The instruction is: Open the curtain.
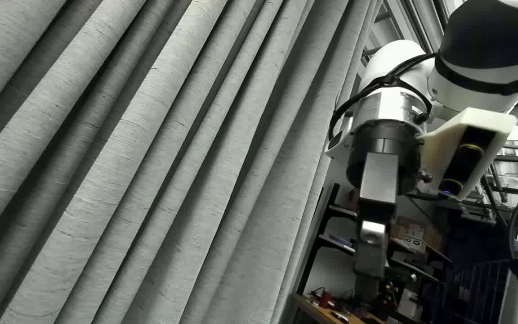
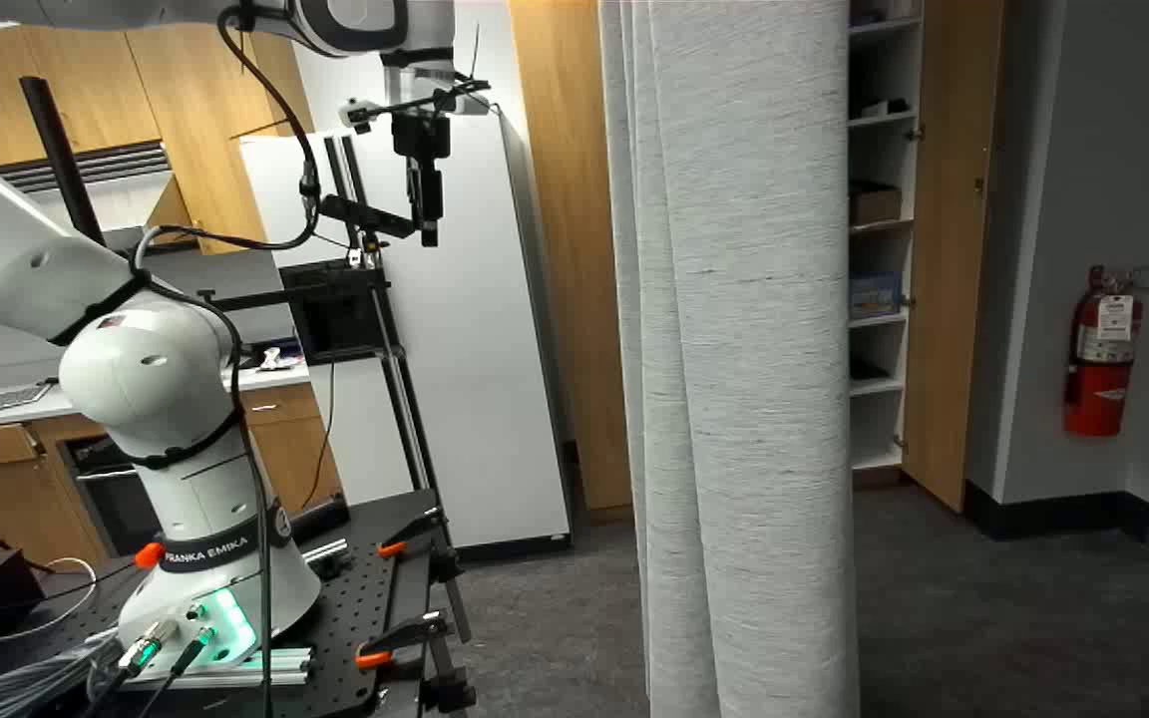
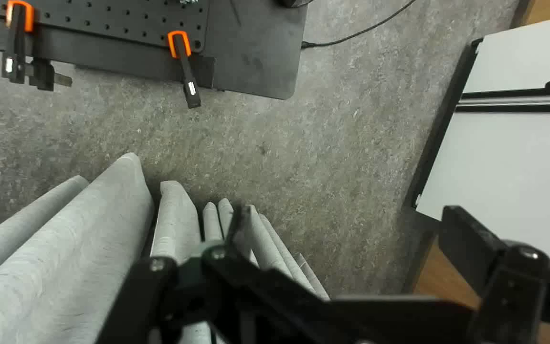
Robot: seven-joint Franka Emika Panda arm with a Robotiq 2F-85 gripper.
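Note:
The light-grey curtain (image 1: 187,130) hangs in long pleats and fills much of an exterior view. In an exterior view it hangs as a bunched column (image 2: 754,349) near the middle. In the wrist view its folds (image 3: 89,248) reach down at the lower left. My gripper (image 3: 350,227) is open, with its two fingers wide apart and floor and curtain folds seen between them. It points down, to the right of the curtain's edge in an exterior view (image 1: 368,288). In an exterior view it is left of the curtain with a gap between (image 2: 428,214). Nothing is held.
A black perforated robot table (image 3: 256,52) with orange-tipped clamps (image 3: 184,67) stands near the curtain. A tall white cabinet (image 2: 475,349) stands behind the gripper. Shelves with an open wooden door (image 2: 949,249) and a fire extinguisher (image 2: 1101,369) are beyond the curtain.

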